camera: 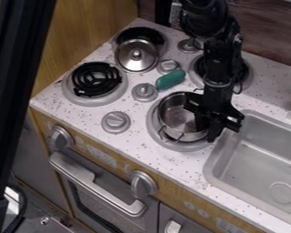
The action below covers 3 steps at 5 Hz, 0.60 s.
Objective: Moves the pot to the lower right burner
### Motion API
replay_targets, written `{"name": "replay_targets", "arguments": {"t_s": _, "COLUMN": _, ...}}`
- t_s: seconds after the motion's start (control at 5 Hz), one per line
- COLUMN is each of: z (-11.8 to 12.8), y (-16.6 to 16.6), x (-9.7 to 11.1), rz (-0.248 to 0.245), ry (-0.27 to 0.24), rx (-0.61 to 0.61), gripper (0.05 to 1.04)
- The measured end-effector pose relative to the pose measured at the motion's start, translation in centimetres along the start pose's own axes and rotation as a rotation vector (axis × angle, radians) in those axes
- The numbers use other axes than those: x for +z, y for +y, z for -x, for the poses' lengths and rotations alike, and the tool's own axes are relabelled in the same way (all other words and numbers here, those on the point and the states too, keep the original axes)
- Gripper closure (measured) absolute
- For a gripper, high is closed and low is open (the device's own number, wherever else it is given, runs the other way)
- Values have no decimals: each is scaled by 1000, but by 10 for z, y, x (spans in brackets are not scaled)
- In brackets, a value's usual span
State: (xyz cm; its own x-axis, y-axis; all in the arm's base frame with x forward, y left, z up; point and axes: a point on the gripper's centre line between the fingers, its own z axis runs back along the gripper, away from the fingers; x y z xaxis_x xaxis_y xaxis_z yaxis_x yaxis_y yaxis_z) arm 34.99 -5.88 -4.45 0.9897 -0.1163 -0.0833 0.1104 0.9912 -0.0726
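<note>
Hanging down from the top edge of the view with the black arm [218,63], and holding the black gripper [208,131] low at the right side of the metal pot [177,117]. Being unable to say whether the gripper is clenched on the pot's rim or released from it. Having the pot sitting upright within the lower right burner [153,129], with its wire handle [172,136] facing the front edge of the counter. Seeing the green object [170,79] lying behind the pot, between two silver stovetop knobs, near the round knob [144,92]. Showing the lower left burner [96,79] with its black coil, and the metal lid [136,57] resting at the front of the upper left burner [140,33]. Showing also part of the upper right burner [248,75] behind the arm, and the sink [211,169] just beside the stove on the right.
</note>
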Motion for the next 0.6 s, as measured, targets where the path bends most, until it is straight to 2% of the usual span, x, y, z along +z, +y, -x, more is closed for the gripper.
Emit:
{"name": "replay_targets", "arguments": {"t_s": 0.2, "z": 0, "y": 2, "x": 7, "rz": -61, "ry": 15, "rx": 59, "gripper": 368}}
{"name": "replay_targets", "arguments": {"t_s": 0.4, "z": -4, "y": -7, "x": 39, "rz": -75, "ry": -60, "rx": 105, "gripper": 118}}
{"name": "replay_targets", "arguments": {"t_s": 0.6, "z": 0, "y": -14, "x": 42, "rz": -21, "ry": -79, "rx": 143, "gripper": 89}}
